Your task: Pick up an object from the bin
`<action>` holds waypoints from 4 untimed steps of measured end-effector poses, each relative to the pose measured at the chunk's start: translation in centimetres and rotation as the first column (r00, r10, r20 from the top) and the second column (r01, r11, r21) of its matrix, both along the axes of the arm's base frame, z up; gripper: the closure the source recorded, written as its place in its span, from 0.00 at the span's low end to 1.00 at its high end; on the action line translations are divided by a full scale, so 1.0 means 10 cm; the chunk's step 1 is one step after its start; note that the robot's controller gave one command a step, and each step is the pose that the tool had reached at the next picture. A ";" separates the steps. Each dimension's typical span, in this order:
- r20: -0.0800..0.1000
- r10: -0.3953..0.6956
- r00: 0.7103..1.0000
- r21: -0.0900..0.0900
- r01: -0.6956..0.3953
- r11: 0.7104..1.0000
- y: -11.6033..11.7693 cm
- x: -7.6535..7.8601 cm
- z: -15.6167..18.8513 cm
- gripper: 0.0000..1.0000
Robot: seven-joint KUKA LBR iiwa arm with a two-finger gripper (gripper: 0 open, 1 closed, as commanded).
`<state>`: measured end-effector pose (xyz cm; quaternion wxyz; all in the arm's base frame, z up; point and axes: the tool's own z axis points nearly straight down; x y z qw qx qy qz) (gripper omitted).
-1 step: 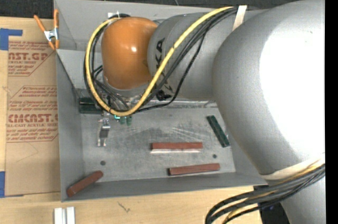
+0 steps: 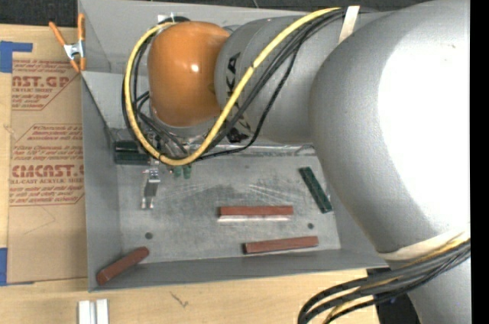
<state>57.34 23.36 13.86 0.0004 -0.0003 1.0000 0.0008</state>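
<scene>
My gripper [image 2: 150, 191] hangs below the arm's orange cover, low over the bin's left part, with its metal tip just above the floor. A dark green block [image 2: 126, 153] lies right beside it, up against the left wall; whether they touch I cannot tell. A reddish-brown bar with a pale front edge [image 2: 254, 213] lies flat on the floor to the gripper's right, apart from it. In the front left corner, below the gripper, rests a short reddish-brown stick [image 2: 122, 265].
A second reddish-brown bar [image 2: 280, 244] lies near the front wall. A dark green strip [image 2: 315, 189] lies slanted at the right. The thick arm covers the bin's back and right side.
</scene>
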 end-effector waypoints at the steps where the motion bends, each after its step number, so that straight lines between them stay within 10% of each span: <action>1: 0.005 -0.017 1.000 0.002 0.017 1.000 -0.22 0.17 -0.46 0.00; 2: 0.024 -0.114 0.993 0.017 0.114 0.993 -0.26 0.24 -0.59 0.00; 3: 0.008 -0.299 0.954 0.006 0.298 0.954 -0.26 0.16 -0.64 1.00; 4: 0.008 -0.299 0.954 0.006 0.299 0.954 -0.26 0.16 -0.64 1.00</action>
